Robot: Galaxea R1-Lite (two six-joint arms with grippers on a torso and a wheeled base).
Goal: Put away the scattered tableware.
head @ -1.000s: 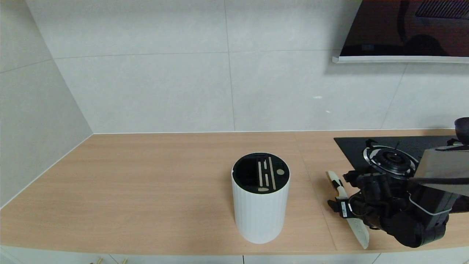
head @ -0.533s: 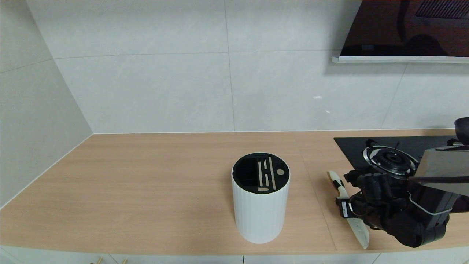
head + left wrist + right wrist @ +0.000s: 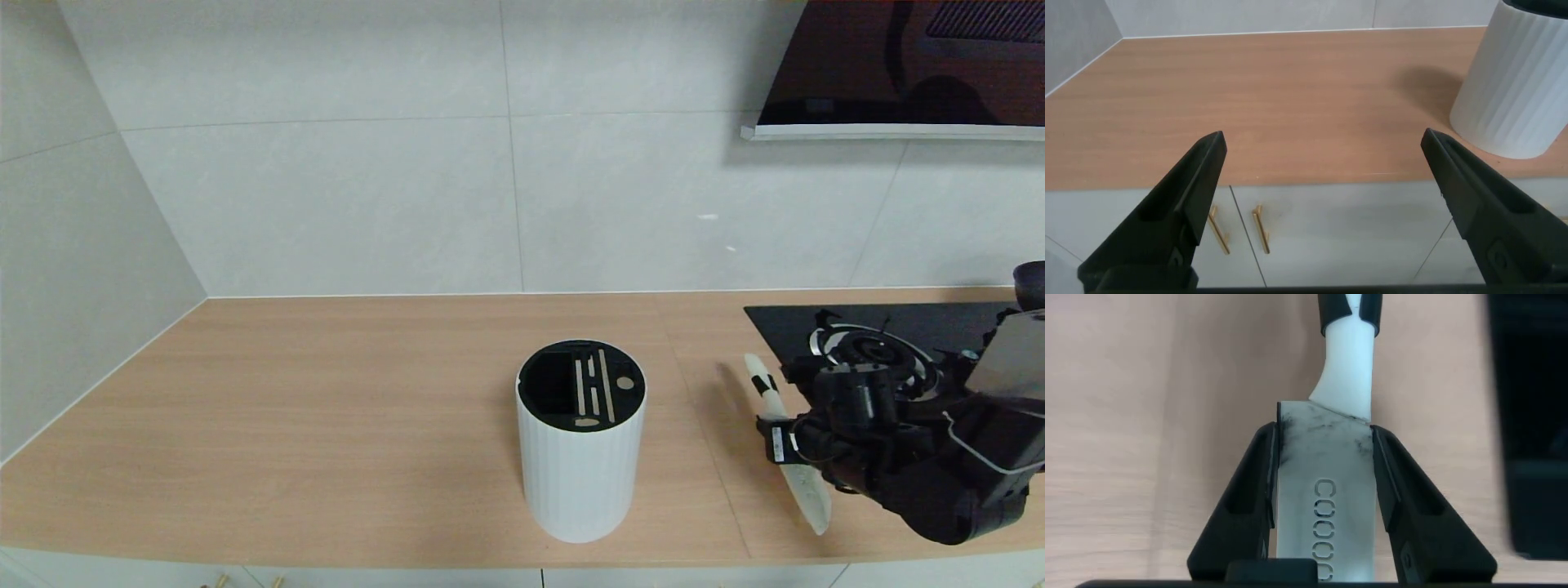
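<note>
A knife with a pale blade marked with a row of ovals and a rounded white handle ringed by a black band was seen at the right of the wooden counter, with the handle pointing far and the blade tip near the front edge. The right gripper was clamped on it, its black fingers pressed against the two sides of the blade just below the handle. A soft shadow was cast on the wood to the left of the handle; whether the knife touched the counter could not be told. Left of the knife, and apart from it, a tall white holder stood upright, a cylinder with fine vertical ribs and a flat black top cut with narrow slots and one wide opening. To the right a glossy black stove with a round metal burner was set into the counter, under a dark shiny hood on the grey tiled wall.

In the right wrist view, dark grey smudges were shown on the blade where the handle began. In the left wrist view, the left gripper was shown with its fingers spread wide at the counter's near edge, left of the holder's ribbed base, and two slim brass handles were made out on the pale cabinet fronts below
</note>
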